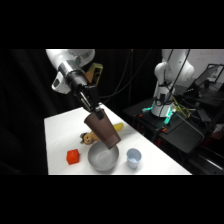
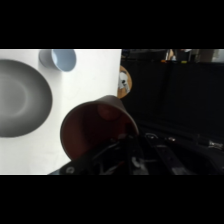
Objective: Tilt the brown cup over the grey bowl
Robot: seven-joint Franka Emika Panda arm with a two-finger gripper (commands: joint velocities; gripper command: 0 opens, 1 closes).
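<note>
Tapered brown cup above smooth grey bowl

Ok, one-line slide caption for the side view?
Gripper holds the tilted brown cup above the grey bowl, red block and pale cup alongside.

A small pale blue-white cup stands upright on the white table, near its front edge. A red block lies at the left, also near the front. Farther back are a small brown toy figure and something yellow, partly hidden.
</note>
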